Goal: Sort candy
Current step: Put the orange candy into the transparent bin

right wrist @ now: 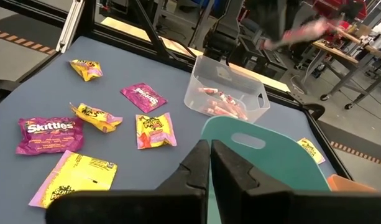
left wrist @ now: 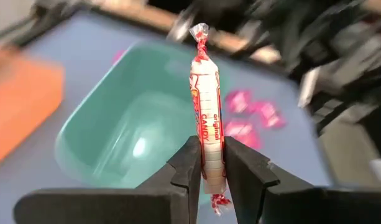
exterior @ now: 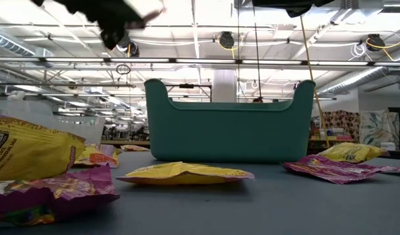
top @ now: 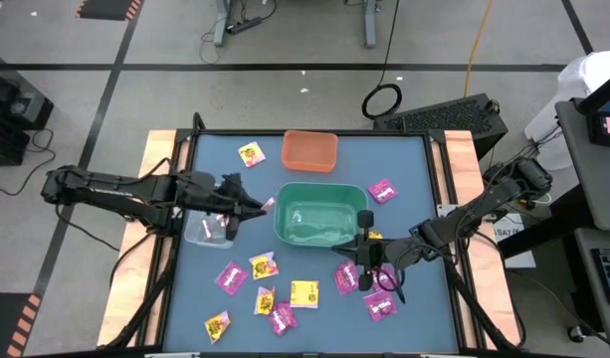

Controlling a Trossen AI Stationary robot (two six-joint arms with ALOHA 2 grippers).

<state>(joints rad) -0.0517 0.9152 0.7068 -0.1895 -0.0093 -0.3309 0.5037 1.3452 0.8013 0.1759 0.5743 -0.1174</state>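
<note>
Candy lies scattered over the blue table, most of it toward six o'clock in the high view. A magenta packet and a yellow packet lie among several others there, while a second magenta packet lies at about three o'clock from the green bin, and a lone yellow one lies just at nine o'clock of the orange bin.

One candy stick, white with red print and twisted ends, is held at a slant, nearer level than upright, clamped between the fingers of the left gripper. In the high view that left gripper is raised between the clear bin and the green bin, at nine o'clock of the green bin's rim. The left wrist view shows the green bin below and beyond the stick, its inside bare.

The clear bin already holds several more sticks, seen through its wall in the right wrist view.

The right gripper sits at five o'clock of the green bin, near its corner, its fingers pressed together with nothing between them. Two Skittles packets and five yellow packets lie on the table beyond it.
</note>
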